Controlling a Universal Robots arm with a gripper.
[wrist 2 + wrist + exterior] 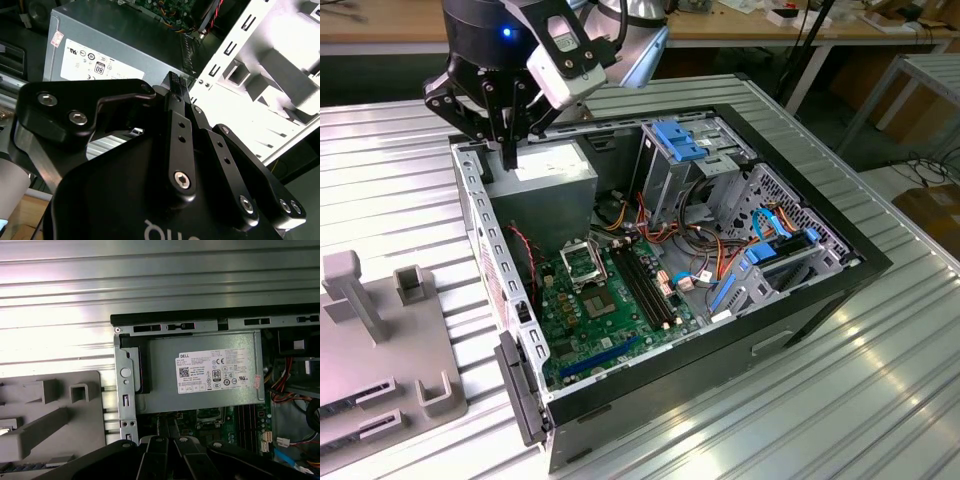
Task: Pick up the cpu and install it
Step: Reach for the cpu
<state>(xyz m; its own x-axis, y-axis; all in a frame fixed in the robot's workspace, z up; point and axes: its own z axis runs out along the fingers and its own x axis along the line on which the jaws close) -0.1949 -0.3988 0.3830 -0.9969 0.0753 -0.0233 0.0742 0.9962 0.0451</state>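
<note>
1. Arm (642, 45) reaches in from the exterior view's upper edge, wrist angled down.
2. Gripper (509, 155) hangs vertical, tips pointing downward.
3. Fingers (175, 85) drawn together, tips touching, in the second wrist view.

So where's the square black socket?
On the exterior view's left of the memory slots, the socket sits on the green board beside the grey box.

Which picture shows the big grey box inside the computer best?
The first wrist view: the grey power-supply box shows nearly its whole labelled face. In the exterior view the gripper covers part of it. The second wrist view shows one labelled end behind the gripper.
</note>
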